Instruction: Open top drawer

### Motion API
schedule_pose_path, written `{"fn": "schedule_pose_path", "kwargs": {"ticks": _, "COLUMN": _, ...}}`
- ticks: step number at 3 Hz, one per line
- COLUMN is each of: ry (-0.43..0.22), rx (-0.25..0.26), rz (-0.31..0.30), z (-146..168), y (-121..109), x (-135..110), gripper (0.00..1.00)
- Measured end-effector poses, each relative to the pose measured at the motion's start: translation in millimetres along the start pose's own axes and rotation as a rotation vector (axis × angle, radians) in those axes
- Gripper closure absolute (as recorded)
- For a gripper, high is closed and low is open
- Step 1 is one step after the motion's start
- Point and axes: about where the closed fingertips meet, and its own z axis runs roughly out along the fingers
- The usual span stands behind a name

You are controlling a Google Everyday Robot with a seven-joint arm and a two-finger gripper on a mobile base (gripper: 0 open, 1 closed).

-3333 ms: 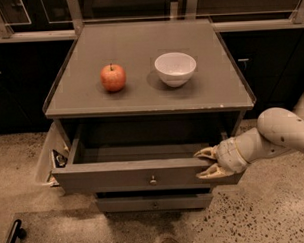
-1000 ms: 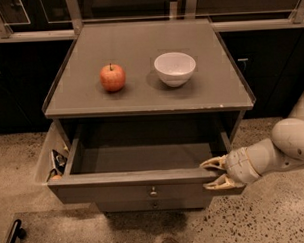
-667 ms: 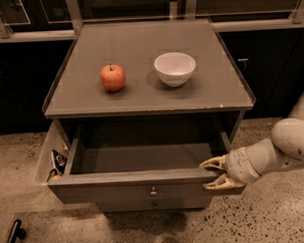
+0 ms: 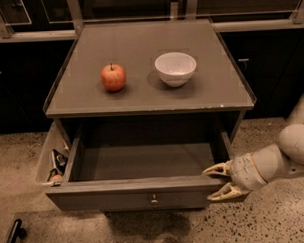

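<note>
Camera view: top drawer (image 4: 110,201) sits well out below the table (image 4: 151,96). Gripper (image 4: 220,181) is below the table's front right corner, fingers apart, straddling the front panel's end. Drawer looks rigid and probably slides easily. Grab the knob (image 4: 154,199) or the panel edge.

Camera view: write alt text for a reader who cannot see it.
The top drawer of a grey cabinet stands pulled open, showing its grey interior, with the robot's end effector at the right end of its front panel. On top of the cabinet sit a red apple and, to its right, a white bowl.
</note>
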Motion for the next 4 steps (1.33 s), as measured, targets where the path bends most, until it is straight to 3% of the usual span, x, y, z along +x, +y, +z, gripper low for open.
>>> {"fn": "schedule_pose_path", "kwargs": {"ticks": 1, "ry": 0.0, "rx": 0.0, "rz": 0.0, "z": 0.3, "y": 1.2, "x": -0.8, "gripper": 1.0}}
{"fn": "schedule_pose_path", "kwargs": {"ticks": 3, "ry": -0.002, "rx": 0.002, "rz": 0.003, "z": -1.0, "y": 9.1, "x": -0.9, "gripper": 1.0}}
{"fn": "schedule_pose_path", "kwargs": {"ticks": 4, "ry": -0.002, "rx": 0.002, "rz": 0.003, "z": -1.0, "y": 9.1, "x": -0.9, "gripper": 0.81}}
